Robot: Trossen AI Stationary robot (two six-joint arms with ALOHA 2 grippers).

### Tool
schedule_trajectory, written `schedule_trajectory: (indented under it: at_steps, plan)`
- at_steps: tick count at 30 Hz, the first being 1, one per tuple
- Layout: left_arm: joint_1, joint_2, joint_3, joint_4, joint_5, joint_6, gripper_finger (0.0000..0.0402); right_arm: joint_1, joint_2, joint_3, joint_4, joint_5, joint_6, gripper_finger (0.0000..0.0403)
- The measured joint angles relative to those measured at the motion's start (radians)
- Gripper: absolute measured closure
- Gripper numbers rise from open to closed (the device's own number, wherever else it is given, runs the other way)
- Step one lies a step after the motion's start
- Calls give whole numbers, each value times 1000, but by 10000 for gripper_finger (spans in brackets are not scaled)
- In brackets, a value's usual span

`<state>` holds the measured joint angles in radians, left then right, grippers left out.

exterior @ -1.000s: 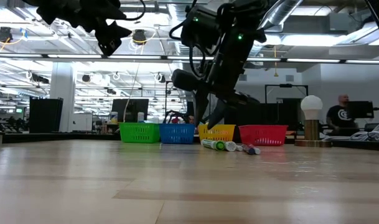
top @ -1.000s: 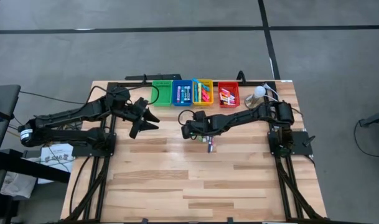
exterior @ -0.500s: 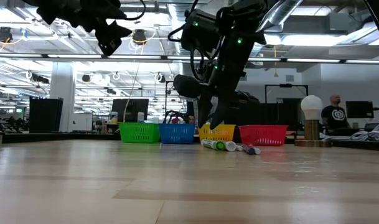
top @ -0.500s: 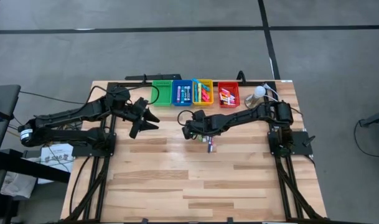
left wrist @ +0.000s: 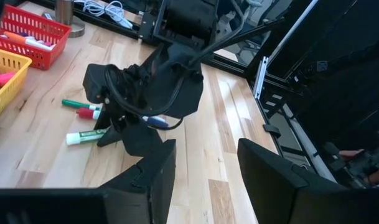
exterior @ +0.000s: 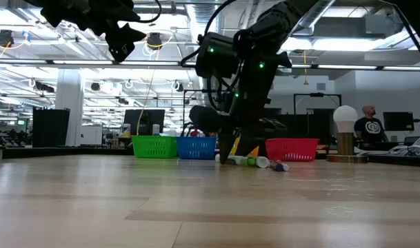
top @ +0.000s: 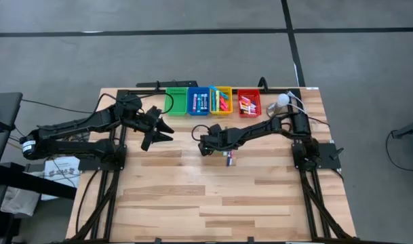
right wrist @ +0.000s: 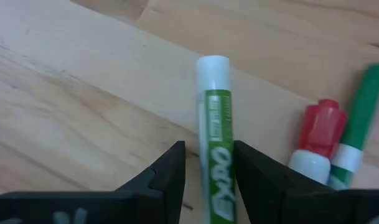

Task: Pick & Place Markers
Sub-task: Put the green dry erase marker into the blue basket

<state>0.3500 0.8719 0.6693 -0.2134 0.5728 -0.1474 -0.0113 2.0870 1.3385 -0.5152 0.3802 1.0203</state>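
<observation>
Your left gripper (top: 159, 132) hangs over the left side of the butcher-block table (top: 192, 203), fingers spread with nothing between them, well apart from everything.

Along the far edge you've got four little lattice-walled plastic bins: the green bin (top: 175, 102), the blue bin (top: 198, 102), the yellow bin (top: 221, 101) and the red bin (top: 249, 103), the last three with markers lying in them.

Your right gripper (right wrist: 209, 171) is down at the tabletop near the middle, its dark fingers straddling the green-labelled white marker (right wrist: 214, 140) lying flat on the wood. You can't tell if they're actually squeezing it. Just right of that sit a red-capped marker (right wrist: 321, 134) and a slim green marker (right wrist: 357, 118), side by side.
</observation>
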Motion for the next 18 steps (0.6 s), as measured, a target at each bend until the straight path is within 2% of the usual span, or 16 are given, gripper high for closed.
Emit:
schedule_trajectory:
  at_steps: [9,18]
  plan:
    - [0,0,0,0,0,0,229,5,9,2,-2,0,27,289]
    - [0,0,0,0,0,0,229,10,-1,-1,11,-13,54,353]
